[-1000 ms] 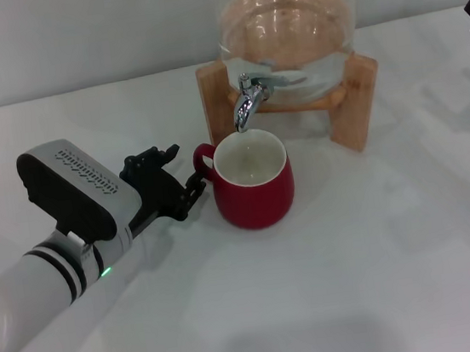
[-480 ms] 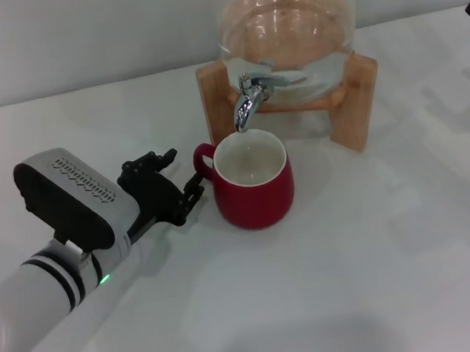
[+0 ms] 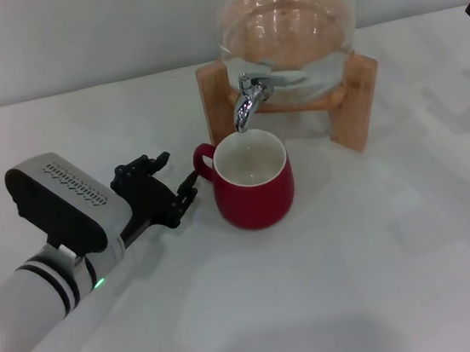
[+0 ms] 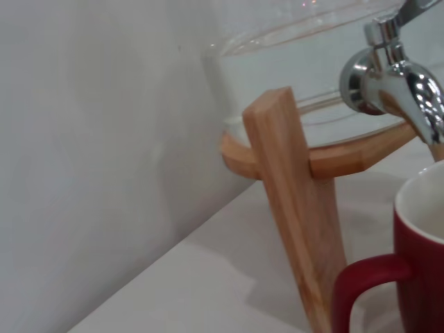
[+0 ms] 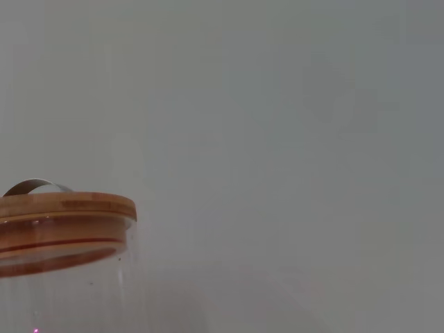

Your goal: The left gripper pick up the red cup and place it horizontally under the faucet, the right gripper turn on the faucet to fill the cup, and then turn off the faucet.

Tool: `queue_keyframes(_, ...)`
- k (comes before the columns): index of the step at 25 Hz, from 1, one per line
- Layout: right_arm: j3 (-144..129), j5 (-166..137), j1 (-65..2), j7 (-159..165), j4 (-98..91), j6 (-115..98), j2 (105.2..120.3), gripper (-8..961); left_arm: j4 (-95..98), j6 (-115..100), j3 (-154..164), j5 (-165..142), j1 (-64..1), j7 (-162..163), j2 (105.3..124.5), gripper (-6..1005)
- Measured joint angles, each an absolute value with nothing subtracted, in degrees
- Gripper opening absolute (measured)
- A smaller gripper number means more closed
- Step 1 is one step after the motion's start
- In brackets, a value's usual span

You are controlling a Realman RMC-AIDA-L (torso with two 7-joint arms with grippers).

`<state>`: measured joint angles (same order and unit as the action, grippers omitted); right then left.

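Head view, red cup [image 3: 254, 192] upright, handle toward left pincer [image 3: 171, 191]

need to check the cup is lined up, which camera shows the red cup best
The head view: the whole red cup shows upright on the table, its white inside open beneath the faucet spout, the left gripper beside its handle. The left wrist view catches only its handle and part of the rim. The right wrist view shows none of it.
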<state>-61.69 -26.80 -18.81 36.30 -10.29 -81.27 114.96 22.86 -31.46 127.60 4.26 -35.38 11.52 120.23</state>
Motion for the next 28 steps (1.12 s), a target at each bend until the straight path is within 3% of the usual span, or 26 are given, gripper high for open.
queue_keyframes(28,-61.70,-26.80,-18.81,36.40,-10.45,-81.09,114.96,868,23.07,-43.02,123.50,24.70,-29.56,0.36,119.91,490)
